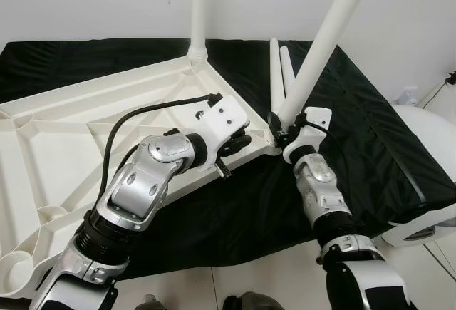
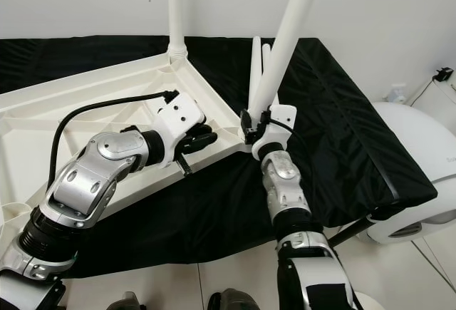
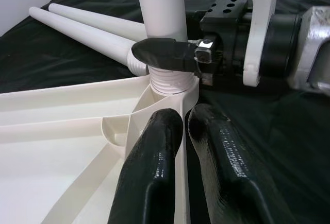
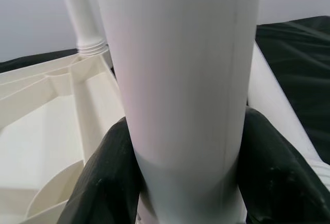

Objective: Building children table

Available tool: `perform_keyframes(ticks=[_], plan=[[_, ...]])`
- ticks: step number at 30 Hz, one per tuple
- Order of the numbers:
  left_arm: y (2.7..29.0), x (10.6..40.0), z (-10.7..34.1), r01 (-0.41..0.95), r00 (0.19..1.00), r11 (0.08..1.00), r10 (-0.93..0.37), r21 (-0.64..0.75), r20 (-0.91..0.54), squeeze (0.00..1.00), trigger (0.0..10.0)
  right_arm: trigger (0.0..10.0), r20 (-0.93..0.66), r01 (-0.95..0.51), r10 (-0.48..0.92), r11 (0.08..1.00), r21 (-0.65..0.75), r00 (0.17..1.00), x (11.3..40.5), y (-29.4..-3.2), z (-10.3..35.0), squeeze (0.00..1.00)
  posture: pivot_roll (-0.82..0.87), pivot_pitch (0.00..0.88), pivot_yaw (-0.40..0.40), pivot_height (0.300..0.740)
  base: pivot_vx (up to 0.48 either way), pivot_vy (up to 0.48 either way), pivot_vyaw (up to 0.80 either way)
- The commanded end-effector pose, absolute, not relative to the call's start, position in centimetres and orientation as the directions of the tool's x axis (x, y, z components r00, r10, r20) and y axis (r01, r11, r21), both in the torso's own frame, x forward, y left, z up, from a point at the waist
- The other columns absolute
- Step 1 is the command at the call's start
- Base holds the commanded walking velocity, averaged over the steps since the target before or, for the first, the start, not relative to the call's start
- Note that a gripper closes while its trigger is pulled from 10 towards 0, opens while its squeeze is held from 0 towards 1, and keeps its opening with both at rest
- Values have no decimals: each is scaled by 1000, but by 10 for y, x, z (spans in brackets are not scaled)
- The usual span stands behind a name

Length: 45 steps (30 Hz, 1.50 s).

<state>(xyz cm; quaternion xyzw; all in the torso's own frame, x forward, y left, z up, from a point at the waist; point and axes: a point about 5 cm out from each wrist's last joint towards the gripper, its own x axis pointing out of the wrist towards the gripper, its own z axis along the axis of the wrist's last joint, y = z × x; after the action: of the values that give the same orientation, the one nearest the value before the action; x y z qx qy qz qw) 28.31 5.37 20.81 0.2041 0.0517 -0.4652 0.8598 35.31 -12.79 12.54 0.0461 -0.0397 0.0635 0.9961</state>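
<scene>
The white tabletop [image 1: 71,132] lies upside down on a black cloth [image 1: 356,132]. One white leg [image 1: 199,11] stands upright in its far corner. At the near right corner a second leg [image 1: 324,39] leans to the right, its threaded end [image 3: 167,80] sitting at the corner socket. My right gripper [image 1: 281,128] is shut on this leg just above the socket, one black finger [image 3: 162,54] lying across it. My left gripper [image 1: 239,145] is nearly shut above the tabletop's rim beside that corner, nothing between its fingers [image 3: 154,162].
Two loose white legs [image 1: 278,75] lie side by side on the cloth behind the corner. A white rounded object [image 1: 427,153] stands off the cloth's right edge. A white wall [image 1: 92,3] runs behind, and pale floor [image 1: 235,281] lies in front.
</scene>
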Motion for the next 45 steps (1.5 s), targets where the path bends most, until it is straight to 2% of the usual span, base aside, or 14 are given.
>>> perform_keyframes(ticks=[1,12,19,20,21,31,32,41,45], plan=[[53,283,211,799,590,508,-764,321,-262,0,10000,10000,-85,-62,69,994,90,994,341,-121,90,0,36,45,-76,740,0,0,0],[51,283,211,804,583,500,-770,323,-260,0,10000,10000,-35,45,-42,996,82,999,343,-99,105,0,39,34,-78,740,0,0,0],[50,282,211,803,583,500,-770,324,-259,0,10000,10000,-28,56,-54,995,81,998,341,-101,105,0,41,32,-83,740,0,0,0],[50,282,211,803,584,500,-770,323,-259,0,10000,10000,-23,44,-42,995,95,999,340,-102,106,196,37,34,-83,740,0,0,0],[50,282,211,803,584,501,-770,323,-259,0,10000,10000,-16,42,-40,994,100,999,339,-103,106,1000,37,34,-83,740,0,0,0],[51,284,211,803,584,501,-770,323,-257,0,10000,10000,-3,80,-80,993,87,997,337,-116,105,1000,31,32,-77,740,0,0,0],[51,284,211,803,584,502,-770,322,-257,0,10000,10000,-1,90,-91,993,71,996,337,-120,105,0,30,32,-75,740,0,0,0],[51,285,211,804,583,500,-770,321,-260,0,10000,10000,21,84,-86,995,61,996,337,-129,108,0,26,34,-71,740,0,0,0],[50,285,209,808,578,494,-771,322,-266,0,10000,10000,53,22,-25,998,56,998,336,-132,112,0,23,36,-71,740,0,0,0]])
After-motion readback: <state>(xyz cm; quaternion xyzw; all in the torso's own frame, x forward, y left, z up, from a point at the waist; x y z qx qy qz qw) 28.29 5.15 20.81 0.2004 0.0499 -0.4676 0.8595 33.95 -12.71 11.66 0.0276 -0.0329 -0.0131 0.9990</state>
